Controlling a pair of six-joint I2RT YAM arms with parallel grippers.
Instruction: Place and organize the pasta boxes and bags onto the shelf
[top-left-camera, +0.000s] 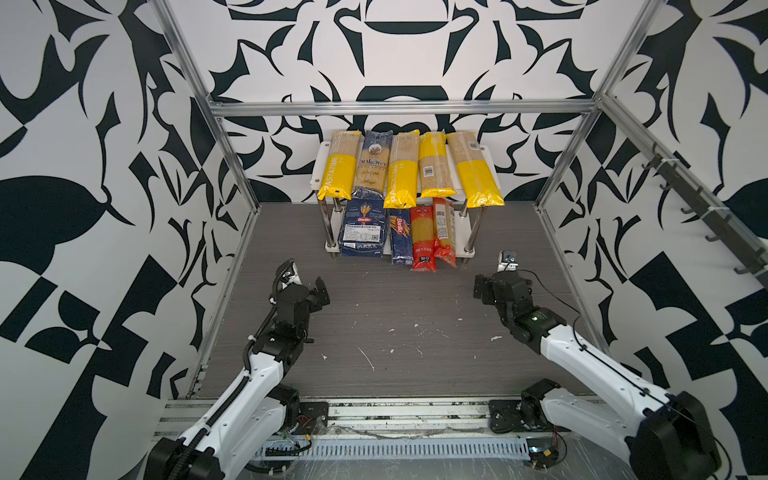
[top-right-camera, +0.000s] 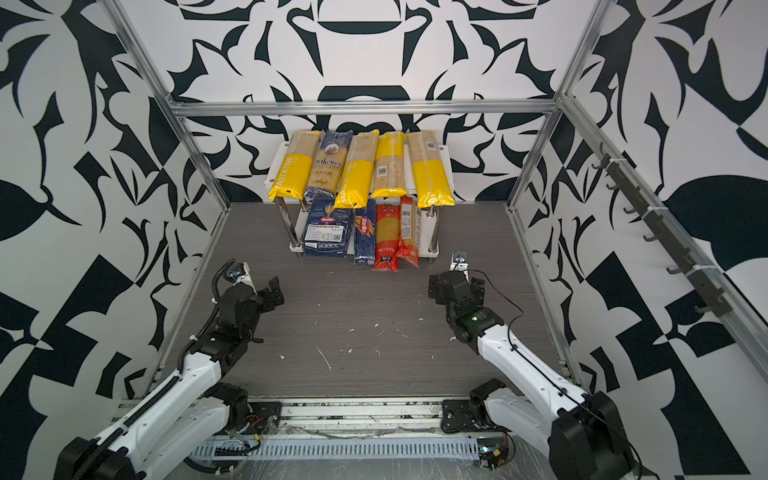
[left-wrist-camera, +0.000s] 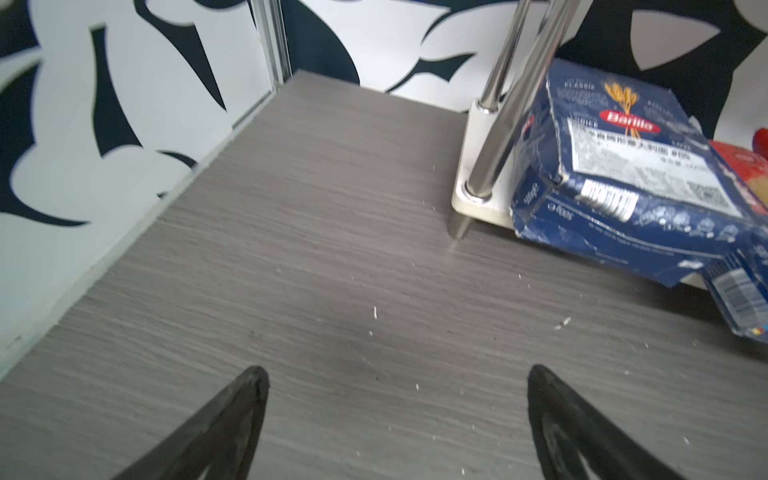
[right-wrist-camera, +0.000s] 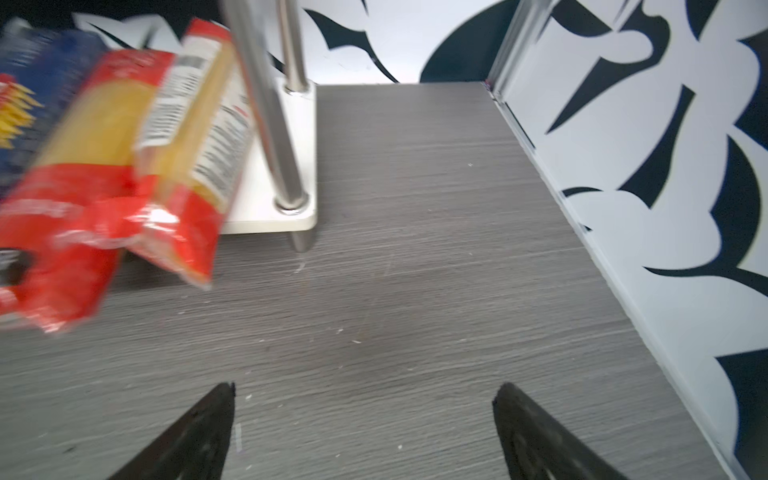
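The shelf (top-left-camera: 462, 237) stands at the back middle of the table. Its top tier holds several yellow bags (top-left-camera: 338, 166) and the dark-blue "ankara" bag (top-left-camera: 372, 162), side by side and overhanging the front edge. On the lower tier lie the wide pasta box (top-left-camera: 361, 228), the narrow pasta box (top-left-camera: 401, 241) and two red bags (top-left-camera: 423, 241), ends sticking out front. My left gripper (top-left-camera: 321, 296) (left-wrist-camera: 398, 370) hovers open and empty over the table, front-left of the shelf. My right gripper (top-left-camera: 482, 289) (right-wrist-camera: 365, 386) is open and empty front-right of it.
Aluminium frame posts and patterned walls close in the grey table (top-left-camera: 395, 324) on three sides. A rail of hooks (top-left-camera: 706, 216) runs along the right wall. A slotted cable duct (top-left-camera: 395, 449) lies along the front, between the arm bases. White crumbs dot the table.
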